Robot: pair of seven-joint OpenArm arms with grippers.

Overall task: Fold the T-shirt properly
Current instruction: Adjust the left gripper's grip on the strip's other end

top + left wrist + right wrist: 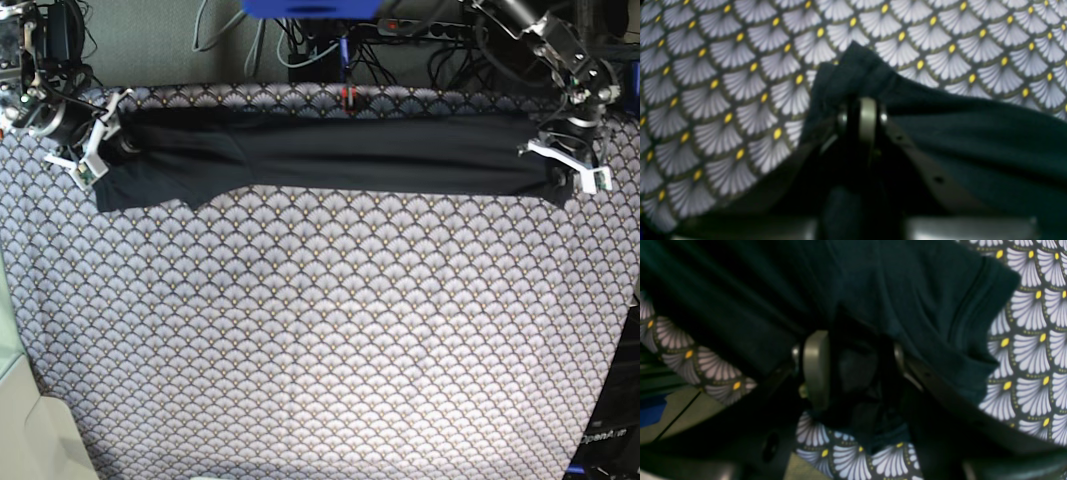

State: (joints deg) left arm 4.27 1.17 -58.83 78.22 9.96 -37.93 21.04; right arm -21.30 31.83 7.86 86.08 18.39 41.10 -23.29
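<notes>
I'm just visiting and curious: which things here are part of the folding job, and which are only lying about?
Part of the job:
- T-shirt
- left tool, shut on the shirt
- right tool, at the other end

Just there:
- patterned cloth underneath
- cables behind

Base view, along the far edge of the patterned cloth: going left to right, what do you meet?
Right gripper at the T-shirt's sleeve end → T-shirt stretched in a long dark band over the scallop-patterned cloth → left gripper at the T-shirt's other end.
</notes>
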